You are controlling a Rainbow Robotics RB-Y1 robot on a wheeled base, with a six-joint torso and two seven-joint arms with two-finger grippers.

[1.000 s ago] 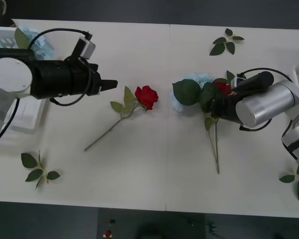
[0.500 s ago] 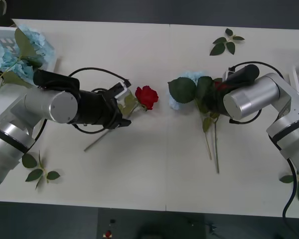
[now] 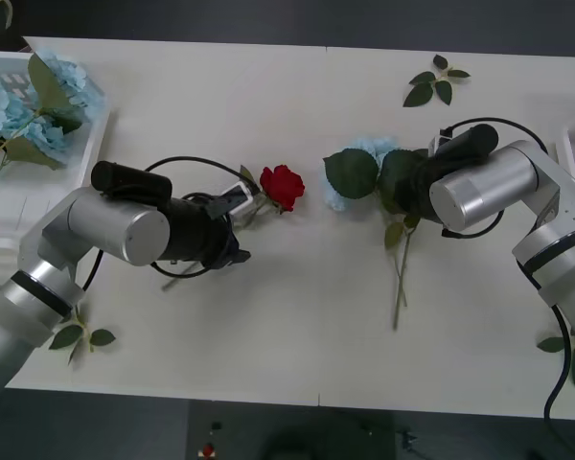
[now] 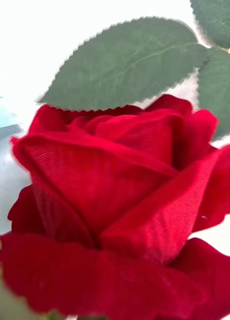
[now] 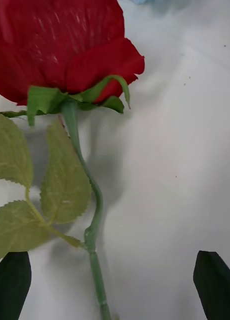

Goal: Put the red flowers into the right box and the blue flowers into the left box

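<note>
Red flowers were the items in view on both sides when I read the views, and I took the lone rose [image 3: 282,185] at table centre as my landmark. It lay flat, bloom up-table, with its stem [image 5: 95,220] running back under the left arm. The left gripper [image 5: 112,285] sat over that stem just behind the bloom, black fingertips spread wide to either side of it and touching nothing; I judged this to be the approach step before a grasp. To the right of the landmark rose lay a mixed cluster: a pale blue hydrangea [image 3: 364,153] with large dark leaves, and a second red rose [image 4: 115,200] pressed close to the right wrist camera. The right gripper was down in that cluster; I could not tell whether its fingers were closed on anything. Well left of the landmark rose, the left box [image 3: 48,206] already held blue flowers [image 3: 19,105]. Far to the right of it, the right box [image 3: 567,153] showed a thin white rim at the table edge with some red inside. My judgement of the next move: close the left gripper on the stem, then lift and carry the rose across to the right box.
</note>
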